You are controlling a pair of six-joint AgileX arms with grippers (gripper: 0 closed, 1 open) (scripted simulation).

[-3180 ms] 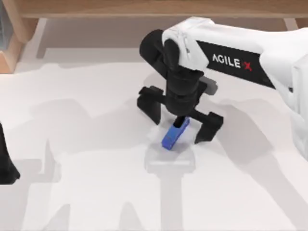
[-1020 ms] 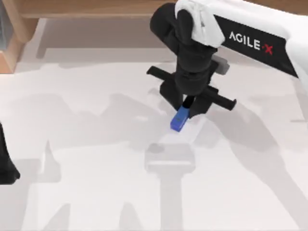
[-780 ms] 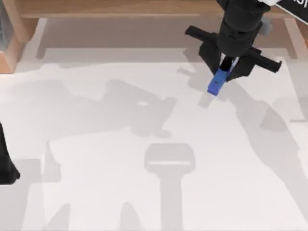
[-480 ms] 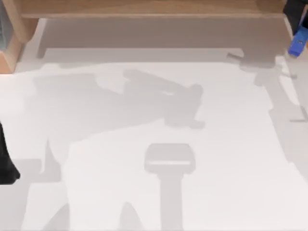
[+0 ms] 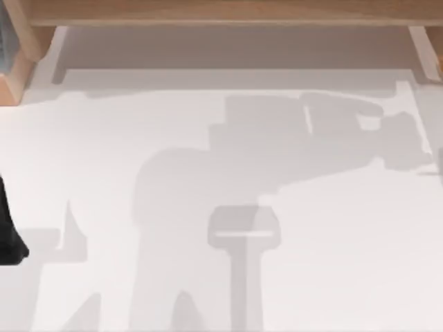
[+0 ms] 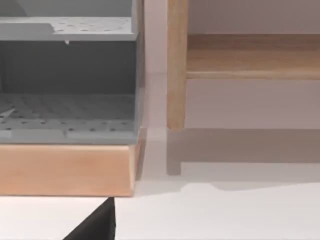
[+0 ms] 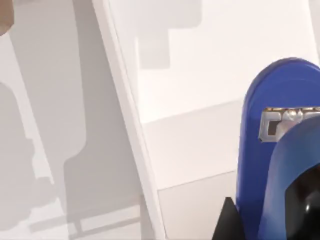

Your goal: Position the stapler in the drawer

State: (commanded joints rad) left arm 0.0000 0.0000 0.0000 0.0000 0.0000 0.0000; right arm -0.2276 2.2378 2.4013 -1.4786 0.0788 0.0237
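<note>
The stapler (image 7: 280,150) sits close under the right wrist camera, lifted above the white tabletop (image 5: 221,277), its long axis running straight out from the right arm's pincer with the rounded blue tip leading. The right arm is plainly the nearer one. A dark finger (image 7: 227,222) lies against its side; how wide the pincer stands cannot be told. The left arm (image 5: 8,235) is parked at nine o'clock, facing a wooden drawer unit (image 6: 67,167). No writing is legible.

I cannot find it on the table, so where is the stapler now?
The stapler is in the right wrist view, close to that camera, above the white table.
</note>
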